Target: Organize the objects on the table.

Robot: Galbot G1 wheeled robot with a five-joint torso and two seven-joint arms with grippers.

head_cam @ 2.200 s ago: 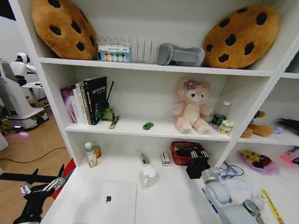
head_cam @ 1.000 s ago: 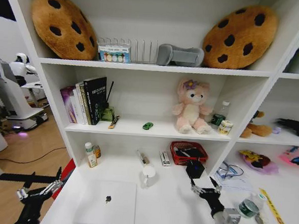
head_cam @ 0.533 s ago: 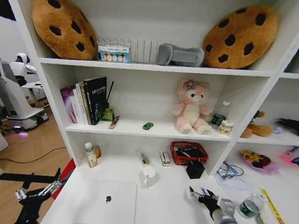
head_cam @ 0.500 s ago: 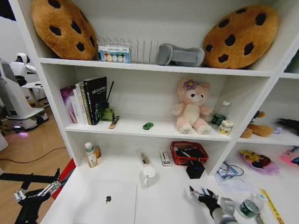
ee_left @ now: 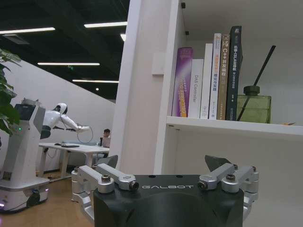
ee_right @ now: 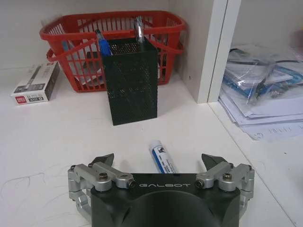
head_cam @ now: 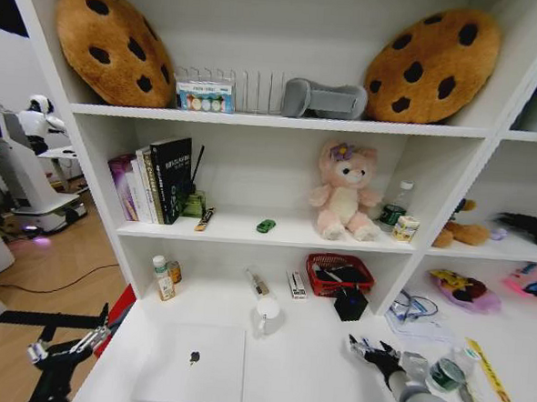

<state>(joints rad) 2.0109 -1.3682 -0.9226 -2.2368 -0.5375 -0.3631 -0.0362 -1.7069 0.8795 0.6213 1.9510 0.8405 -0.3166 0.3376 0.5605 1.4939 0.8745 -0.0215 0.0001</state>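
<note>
On the table point(head_cam: 313, 368), right side: right gripper point(ee_right: 159, 166), jaws spread, empty, poised over a white-and-blue pen point(ee_right: 162, 158) before the black mesh pen holder point(ee_right: 131, 86). Step: picking up; next needs descent, closure. Left gripper point(ee_left: 165, 171), spread, idles off the left edge.

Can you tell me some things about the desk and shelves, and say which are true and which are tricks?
1. The green toy car sits on the shelf beside the pink bunny. True.
2. The laptop is open. False: its lid is closed, flat on the desk.
3. The right gripper is squeezing the black pen cup. False: it is open, short of the cup.
4. A red basket stands behind the pen cup. True.
</note>
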